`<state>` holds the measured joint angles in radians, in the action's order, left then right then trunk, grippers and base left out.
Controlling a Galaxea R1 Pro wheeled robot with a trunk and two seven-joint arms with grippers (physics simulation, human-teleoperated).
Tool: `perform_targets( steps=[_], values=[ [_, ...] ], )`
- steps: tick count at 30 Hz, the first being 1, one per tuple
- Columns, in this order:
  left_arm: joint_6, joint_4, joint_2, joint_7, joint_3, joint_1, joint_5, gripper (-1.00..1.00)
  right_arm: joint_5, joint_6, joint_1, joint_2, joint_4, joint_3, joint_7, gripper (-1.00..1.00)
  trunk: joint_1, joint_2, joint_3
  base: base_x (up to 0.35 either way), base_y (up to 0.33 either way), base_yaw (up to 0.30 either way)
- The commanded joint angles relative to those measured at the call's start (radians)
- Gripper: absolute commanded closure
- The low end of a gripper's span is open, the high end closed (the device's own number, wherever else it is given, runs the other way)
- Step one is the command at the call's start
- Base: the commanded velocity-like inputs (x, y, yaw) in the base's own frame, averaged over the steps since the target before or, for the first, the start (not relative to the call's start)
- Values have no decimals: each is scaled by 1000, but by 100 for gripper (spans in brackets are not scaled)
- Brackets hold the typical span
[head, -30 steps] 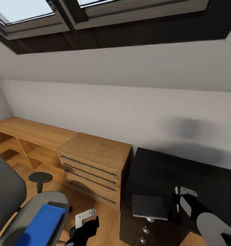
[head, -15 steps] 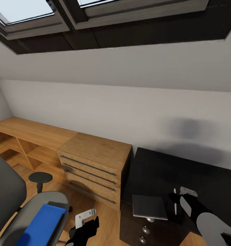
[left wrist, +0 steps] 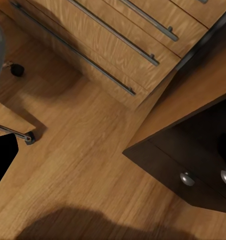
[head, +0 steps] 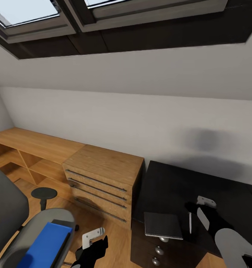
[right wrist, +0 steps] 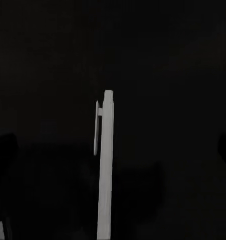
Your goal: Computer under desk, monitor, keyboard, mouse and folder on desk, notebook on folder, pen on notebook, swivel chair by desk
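Note:
The black desk fills the right of the head view. A dark notebook with a white spiral edge lies at its front corner, over the drawer unit. The slim white pen lies on the desktop just right of the notebook, and is also seen as the pen on black. My right gripper hovers open over the pen's far end. The blue folder rests on the seat of the grey swivel chair at lower left. My left gripper hangs open above the floor between chair and desk.
A light wooden chest with bar handles stands against the desk's left side, and its drawers are near my left gripper. Low wooden shelving runs along the wall to the left. A sloped ceiling with skylights hangs overhead.
My right gripper has drawn a little up and to the right, off the pen. The pen has shifted slightly left and now lies alone on the desk. The left arm is still.

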<state>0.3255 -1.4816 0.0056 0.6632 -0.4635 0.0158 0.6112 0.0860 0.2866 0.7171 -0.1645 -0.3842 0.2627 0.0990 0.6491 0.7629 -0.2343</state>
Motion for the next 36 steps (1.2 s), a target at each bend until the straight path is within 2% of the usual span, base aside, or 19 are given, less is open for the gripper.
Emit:
perform_targets(
  steps=[1,8,13,17,21,22,28,29,30,36],
  values=[
    [3,-2,1,7,-1,0,5,-100,11,21,-1,1,-32,1,4,-100,0,1,-1,0,0,0],
    [3,-1,1,7,0,-1,5,-100,16,121,-30,15,-225,2,4,-100,0,1,-1,0,0,0],
    [3,0,1,6,-1,0,5,-100,17,203,-110,39,-413,2,4,-100,0,1,-1,0,0,0],
    [3,0,1,6,0,0,5,-100,15,266,-186,74,-581,3,5,-100,0,1,-1,0,0,0],
    [3,0,1,6,-1,0,4,-100,14,307,-230,101,-678,3,6,-100,0,1,-1,0,0,0],
    [3,0,1,6,-1,0,4,-100,14,325,-248,116,-720,3,7,-100,0,1,-1,0,0,0],
    [3,0,1,7,-1,0,3,-100,16,340,-259,146,-763,3,7,-100,0,1,-1,0,0,0],
    [3,0,1,7,-1,0,3,-100,16,345,-260,168,-780,3,8,-100,0,1,-1,0,0,0],
    [3,0,1,7,-1,0,2,-100,14,347,-260,178,-786,3,8,-100,0,1,-1,0,0,0],
    [2,7,1,7,2,0,2,-100,9,347,-261,197,-804,3,9,-100,0,1,-1,0,0,39]
  ],
)
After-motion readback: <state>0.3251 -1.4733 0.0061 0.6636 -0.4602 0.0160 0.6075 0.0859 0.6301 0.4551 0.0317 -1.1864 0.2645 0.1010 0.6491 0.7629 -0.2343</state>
